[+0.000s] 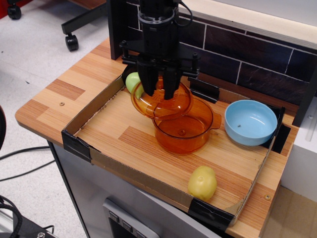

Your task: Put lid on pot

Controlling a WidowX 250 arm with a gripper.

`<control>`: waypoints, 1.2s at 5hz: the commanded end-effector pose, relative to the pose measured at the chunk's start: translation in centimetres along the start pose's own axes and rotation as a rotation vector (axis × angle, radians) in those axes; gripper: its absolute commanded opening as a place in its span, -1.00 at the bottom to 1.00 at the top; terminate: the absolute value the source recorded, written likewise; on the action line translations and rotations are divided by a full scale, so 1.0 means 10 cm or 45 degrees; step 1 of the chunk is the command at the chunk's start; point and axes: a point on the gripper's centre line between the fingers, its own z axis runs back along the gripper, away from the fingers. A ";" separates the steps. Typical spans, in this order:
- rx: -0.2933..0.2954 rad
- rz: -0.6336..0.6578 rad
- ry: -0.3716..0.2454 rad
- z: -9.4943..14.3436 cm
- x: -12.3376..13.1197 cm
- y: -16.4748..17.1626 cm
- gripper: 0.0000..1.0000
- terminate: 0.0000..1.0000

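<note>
The translucent orange lid [161,102] hangs from my gripper [158,90], whose black fingers are shut on the knob at its centre. The lid is held in the air, slightly tilted, over the back left rim of the pot and overlapping it. The deep translucent orange pot [183,125] with two side handles stands upright in the middle of the cardboard tray [79,141]. It is empty.
A green fruit [132,81] lies at the tray's back left, just left of the gripper. A light blue bowl [250,122] stands to the right of the pot. A yellow fruit [202,182] lies near the tray's front right corner. A dark brick wall [237,64] runs behind.
</note>
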 end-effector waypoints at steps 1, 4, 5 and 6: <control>-0.060 -0.086 0.015 0.00 0.00 -0.15 -1.00 -1.00; -0.052 -0.077 0.017 -0.10 0.03 -0.28 -1.00 -1.00; -0.060 -0.065 0.027 -0.13 0.03 -0.30 -1.00 -1.00; -0.041 -0.104 0.021 -0.13 0.00 -0.33 -1.00 -1.00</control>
